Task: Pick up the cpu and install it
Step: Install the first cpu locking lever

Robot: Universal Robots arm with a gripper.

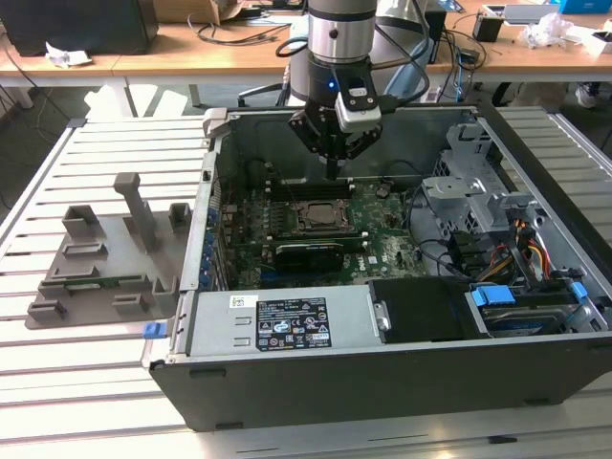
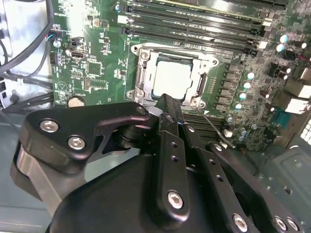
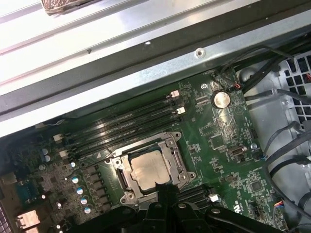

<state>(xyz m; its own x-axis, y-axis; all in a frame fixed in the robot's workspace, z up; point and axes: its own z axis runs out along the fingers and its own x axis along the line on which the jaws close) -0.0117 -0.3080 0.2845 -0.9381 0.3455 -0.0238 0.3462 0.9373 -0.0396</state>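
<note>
Slatted pale-metal bench (image 1: pixel 96 153); open grey steel computer case (image 1: pixel 382 382); green motherboard (image 1: pixel 387 244) inside. Cpu (image 2: pixel 172 77): flat, square, dull silver top, seated in the metal socket frame (image 2: pixel 141 73) just beneath the end effector (image 2: pixel 167 103), whose black fingers are clenched together, grasping nothing.

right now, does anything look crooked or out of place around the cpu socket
Nothing stands out. The cpu looks flat and square inside the socket frame on the motherboard, with the shut claw tipped by one edge.
</note>
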